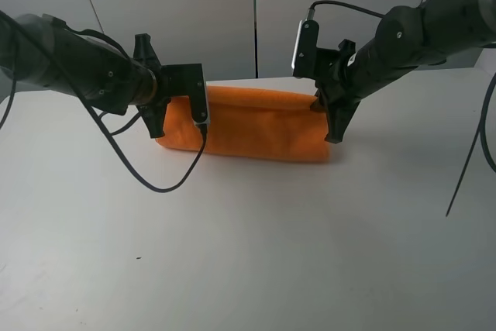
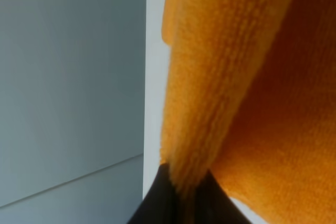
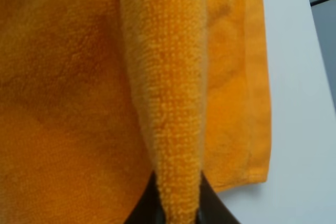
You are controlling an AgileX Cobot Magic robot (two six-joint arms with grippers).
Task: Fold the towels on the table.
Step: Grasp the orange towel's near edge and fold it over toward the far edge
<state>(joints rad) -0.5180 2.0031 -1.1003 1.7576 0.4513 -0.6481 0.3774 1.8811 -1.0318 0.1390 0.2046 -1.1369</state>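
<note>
We hold the orange towel [image 1: 260, 125] with both arms. The left fingers [image 2: 170, 198] are clamped on a fold of the towel at one end. The right fingers [image 3: 206, 208] are clamped on a fold at the other end. The towel stretches between them near the far side of the desk [image 1: 248, 253], and its lower part seems to rest there. To fold it well, we think both arms should move together at the same speed. They should hold the edge tight and straight, then lay it down edge on edge. If one side goes faster, the towel may end up crooked.
</note>
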